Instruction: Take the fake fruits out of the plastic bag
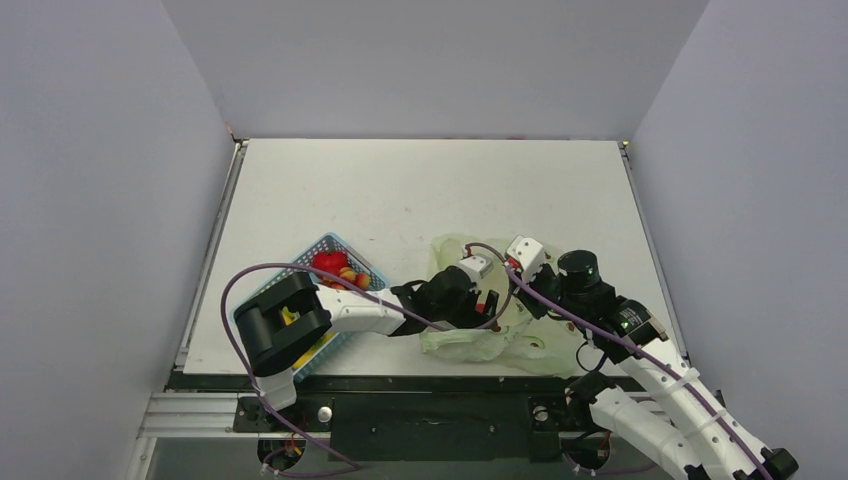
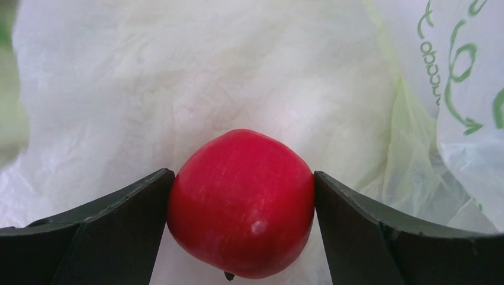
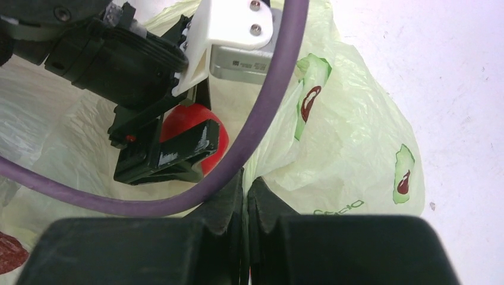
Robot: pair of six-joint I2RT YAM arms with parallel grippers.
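The plastic bag [image 1: 470, 342] lies crumpled at the table's near edge, pale yellow-green with avocado prints [image 3: 350, 154]. My left gripper [image 2: 242, 185] reaches into its mouth, and its dark fingers [image 2: 128, 217] press on both sides of a red apple [image 2: 241, 202], one of the fake fruits. In the left wrist view the apple [image 3: 181, 122] shows between those fingers [image 3: 178, 151], above the bag's white lining. My right gripper [image 3: 245, 184] is shut on a fold of the bag's rim, holding it up beside the left gripper [image 1: 487, 300]. Other fruits inside the bag are hidden.
A blue lattice basket [image 1: 328, 243] with red, yellow and orange fruits stands left of the bag, partly under my left arm. A purple cable [image 3: 261, 119] loops across the right wrist view. The grey walls close in on the table's left and right.
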